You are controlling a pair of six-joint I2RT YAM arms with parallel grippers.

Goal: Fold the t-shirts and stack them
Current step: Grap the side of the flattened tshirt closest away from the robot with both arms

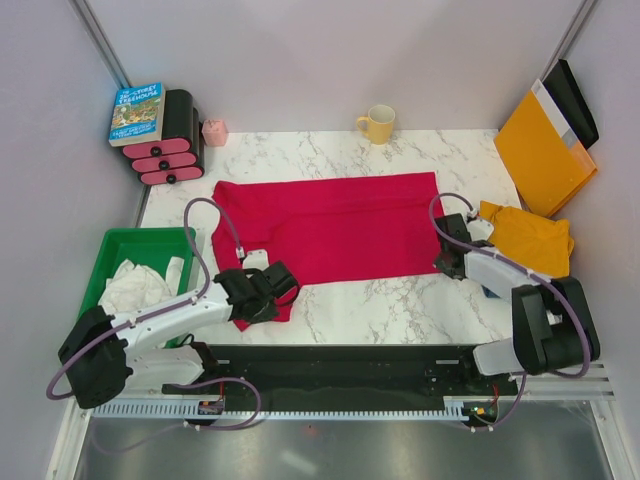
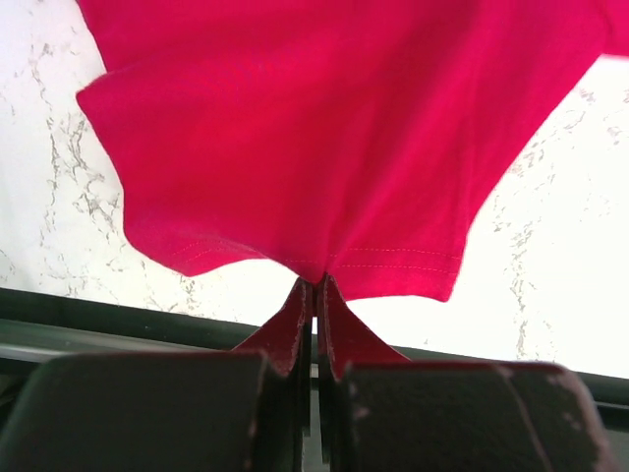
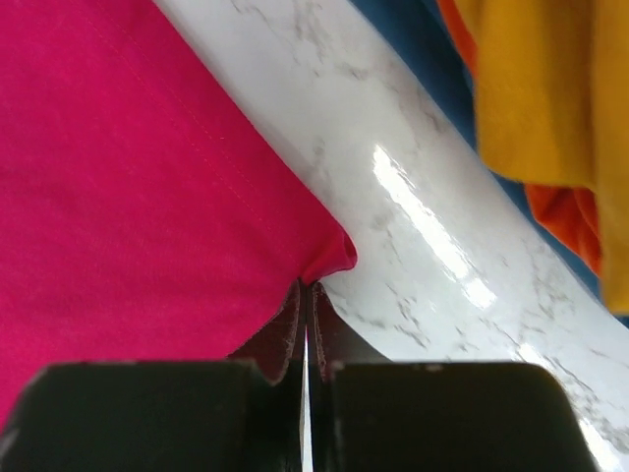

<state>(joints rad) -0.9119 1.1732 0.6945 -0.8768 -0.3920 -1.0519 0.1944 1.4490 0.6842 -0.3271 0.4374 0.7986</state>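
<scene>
Left gripper (image 2: pixel 314 285): jaws pressed together on the stitched sleeve hem of the crimson t-shirt (image 2: pixel 324 128); the cloth fans out from the tips.
Right gripper (image 3: pixel 306 287): jaws closed tight on the near right corner of the same shirt, with the corner puckered up at the tips.
Crimson t-shirt: folded in half lengthwise across the middle of the marble table (image 1: pixel 400 310), sleeve end to the left and bottom hem to the right, between the two arms.
Other shirts: mustard-yellow t-shirt (image 1: pixel 530 238) heaped at the right edge, near the right gripper; an orange-red t-shirt (image 3: pixel 565 216) and a blue t-shirt (image 3: pixel 413 39) peek out from under it.
Step in hand: looks like straightening the shirt after the lengthwise fold. Both near-edge grips are made.
Next move: I'd expect both arms to let go of the near edge and then grip the cloth again.
Watch for: the thin pinch on the right corner could slip, and the yellow heap sits close enough to snag.
</scene>
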